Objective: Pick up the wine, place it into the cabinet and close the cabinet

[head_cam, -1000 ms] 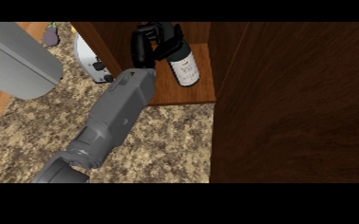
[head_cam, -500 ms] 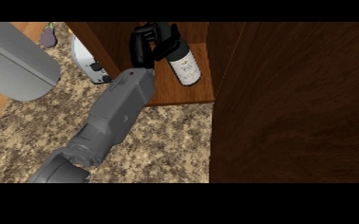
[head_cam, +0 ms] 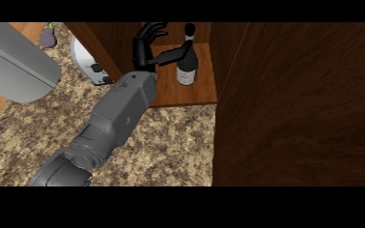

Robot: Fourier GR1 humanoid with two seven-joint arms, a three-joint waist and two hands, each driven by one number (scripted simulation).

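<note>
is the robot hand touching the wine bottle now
Touching. In the head view the robot hand has its thumb lying against the bottle at the neck, other fingers spread open above; the bottle stands on the cabinet floor.

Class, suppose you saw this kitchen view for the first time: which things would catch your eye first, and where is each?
The dark wine bottle stands on the cabinet shelf at top centre. Just left of it, a black hand is open, its thumb reaching toward the bottle. The cabinet's big wooden door fills the right side.
</note>
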